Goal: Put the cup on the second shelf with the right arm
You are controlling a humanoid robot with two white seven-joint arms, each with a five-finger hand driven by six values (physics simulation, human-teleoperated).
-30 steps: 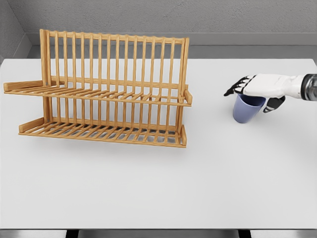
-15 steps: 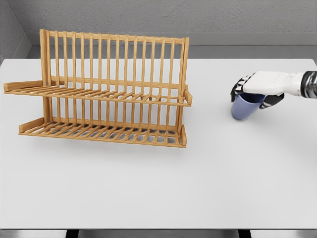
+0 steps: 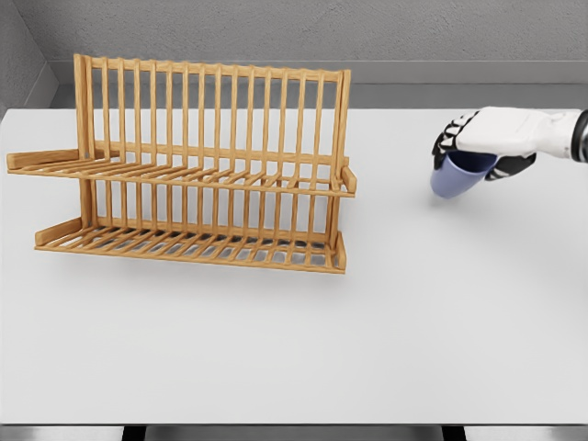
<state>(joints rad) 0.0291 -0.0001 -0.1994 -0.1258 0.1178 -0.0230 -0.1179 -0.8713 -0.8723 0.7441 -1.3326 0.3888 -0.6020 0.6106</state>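
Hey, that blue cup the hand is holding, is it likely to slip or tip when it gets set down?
The cup looks smooth and tapers downward, so it could slip in the right hand. It hangs tilted, so it may tip unless levelled. It seems rigid.

Bare desk (image 3: 386, 312) lies open between the right hand (image 3: 487, 142) and the rack (image 3: 197, 165). The rack's end post and upright back slats block its far side; both shelves open frontward.

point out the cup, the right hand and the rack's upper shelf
cup (image 3: 452, 183): head view, on its blue side wall
right hand (image 3: 484, 138): head view, on its white back
upper shelf (image 3: 184, 173): head view, on its wooden slats
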